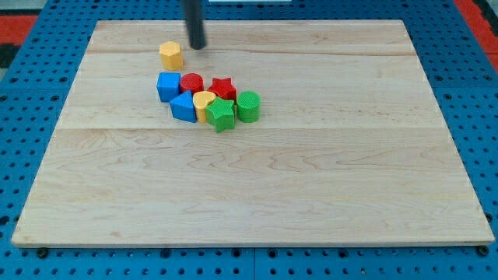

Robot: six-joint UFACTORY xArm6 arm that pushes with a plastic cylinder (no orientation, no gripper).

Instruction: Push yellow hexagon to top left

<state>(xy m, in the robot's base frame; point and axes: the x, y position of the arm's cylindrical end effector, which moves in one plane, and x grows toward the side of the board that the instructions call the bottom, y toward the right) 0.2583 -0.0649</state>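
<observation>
The yellow hexagon lies on the bench in the far left part, short of the far left corner and apart from the other blocks. My tip stands just right of it and slightly farther, near but apparently not touching. There is no hand on this rig, only the rod, so nothing is grasped or released.

Just near of the hexagon sits a tight cluster:
- blue cube, at the left;
- red cylinder, right of the cube;
- red star, right of the cylinder;
- blue block, shape unclear, at the near left;
- yellow block, possibly a heart, in the middle;
- green star, at the near side;
- green cylinder, at the right.

Risks from this position:
- The tip sits off the hexagon's far right side. A leftward push from there is likely to drive the block left and near, toward the blue cube, not toward the corner.
- An off-centre contact may rotate the hexagon and let it slip off the tip.
- Repositioning to the near right side brings the rod close to the red cylinder; a tight path could disturb the cluster.
- An overlong push could carry the hexagon over the bench edge.

No brand, label or writing is legible.
</observation>
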